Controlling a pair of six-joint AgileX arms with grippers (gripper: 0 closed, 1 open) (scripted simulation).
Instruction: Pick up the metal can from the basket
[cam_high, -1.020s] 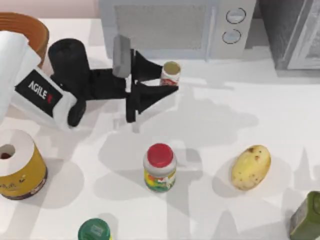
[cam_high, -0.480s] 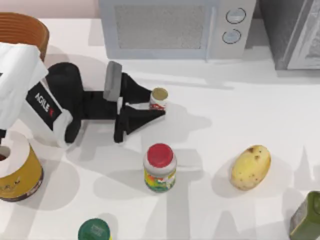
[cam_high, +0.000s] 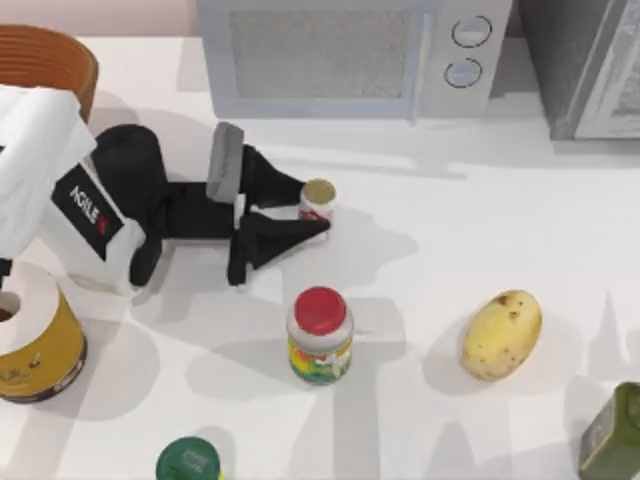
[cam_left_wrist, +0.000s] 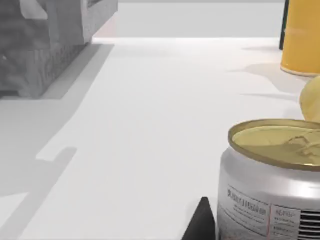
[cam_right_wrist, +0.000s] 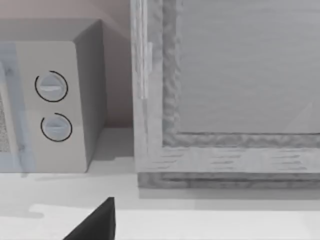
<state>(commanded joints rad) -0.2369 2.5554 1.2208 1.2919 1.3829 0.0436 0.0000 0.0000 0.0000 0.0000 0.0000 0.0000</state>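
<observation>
The metal can (cam_high: 318, 192), small with a white and red label and a dull olive top, stands upright on the white table between the black fingers of my left gripper (cam_high: 314, 206), which is shut on it. In the left wrist view the can (cam_left_wrist: 272, 185) is close, with one dark fingertip (cam_left_wrist: 202, 224) beside it. The orange-brown wicker basket (cam_high: 45, 52) sits at the back left corner, well behind the left arm. My right arm is parked; one dark fingertip (cam_right_wrist: 95, 225) shows in the right wrist view, facing the microwave (cam_right_wrist: 55, 100).
A microwave (cam_high: 340, 55) and a grey cabinet (cam_high: 590, 60) line the back. A red-lidded jar (cam_high: 320, 335) stands just in front of the can, a potato (cam_high: 502, 333) to its right. A yellow can (cam_high: 30, 340), green-lidded jar (cam_high: 188, 462) and dark green bottle (cam_high: 612, 435) stand near the front.
Over the last second my left gripper carried the can forward, to the left and lower, away from the microwave. In the last half second it has barely moved.
</observation>
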